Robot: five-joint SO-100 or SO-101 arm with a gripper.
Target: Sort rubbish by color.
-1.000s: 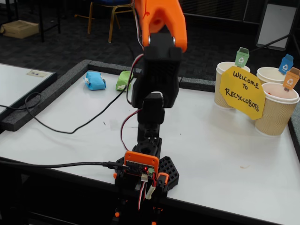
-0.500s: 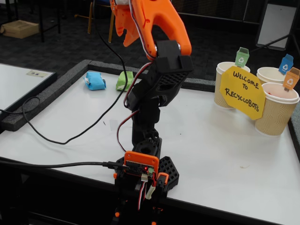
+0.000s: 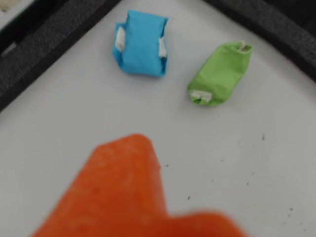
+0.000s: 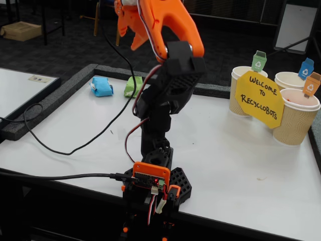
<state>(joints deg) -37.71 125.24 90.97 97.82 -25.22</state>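
Two pieces of rubbish lie near the table's far left corner. In the fixed view the light blue wad (image 4: 102, 86) sits left of the green wad (image 4: 133, 86). The wrist view looks down on both, the blue wad (image 3: 140, 43) upper left and the green wad (image 3: 219, 74) to its right. My orange gripper (image 4: 129, 34) hangs high above the table, nearer the arm's base than the wads. Its tips stand apart with nothing between them. Two blurred orange fingers show at the bottom of the wrist view.
Three paper cups (image 4: 296, 118) with coloured tags stand at the right, behind a yellow sign (image 4: 259, 99). A black cable (image 4: 65, 145) crosses the table's left part. A dark foam border (image 4: 55, 100) edges the table.
The arm has swung from facing straight back to leaning left, bringing the gripper into view at the top. Over the last half second it shifted slightly left.
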